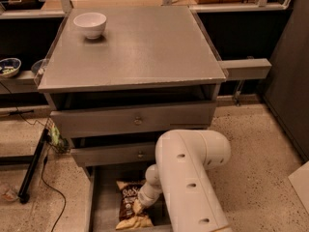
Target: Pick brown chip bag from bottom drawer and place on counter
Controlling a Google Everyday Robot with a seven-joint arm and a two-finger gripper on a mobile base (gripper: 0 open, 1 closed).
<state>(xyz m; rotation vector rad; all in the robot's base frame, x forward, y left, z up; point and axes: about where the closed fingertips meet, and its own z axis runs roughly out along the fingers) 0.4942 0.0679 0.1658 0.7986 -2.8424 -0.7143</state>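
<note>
Low, gripper (139, 206) at brown chip bag (126, 196), mid bottom drawer (103, 208)

**Robot test lab set up as a kitchen corner.** A grey drawer cabinet (135, 121) with a square table (145, 52) carries one white bowl (90, 24). The speckled floor (251, 144), a loose black cable (52, 186), a black stand leg (31, 168) and metal rails (241, 7) behind suggest a work space. The white arm (190, 178) reaches down, its tool (138, 207) low in the open bottom drawer (104, 202), at the chip bag (126, 197).
</note>
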